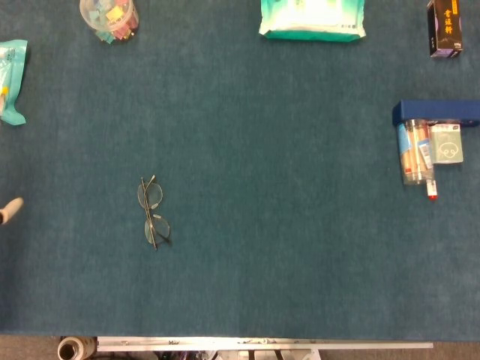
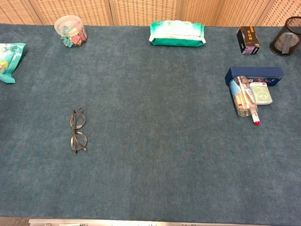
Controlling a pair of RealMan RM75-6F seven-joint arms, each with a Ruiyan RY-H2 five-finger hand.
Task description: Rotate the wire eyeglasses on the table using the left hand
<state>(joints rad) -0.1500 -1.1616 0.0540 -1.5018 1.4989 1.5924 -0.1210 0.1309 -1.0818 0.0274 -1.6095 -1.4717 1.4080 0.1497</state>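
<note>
Lying flat on the blue table cloth, the wire eyeglasses were found left of centre, lenses one above the other in the head view, touched by nothing. Of the left hand only a pale fingertip was seen at the left edge of the head view, well apart from the frame; whether its fingers were spread or curled could not be told. The right hand was not seen in either view.

If a further turn was wanted, the frame would best be pinched lightly at the bridge or a rim and swivelled flat on the cloth, since thin wire could be judged easy to bend or snag in the pile.

Farther out, a clip jar, a green wipes pack, a teal packet, a mesh cup and a blue box with a clear tube were noted. Gold characters were printed on the dark box, too small to be read.
</note>
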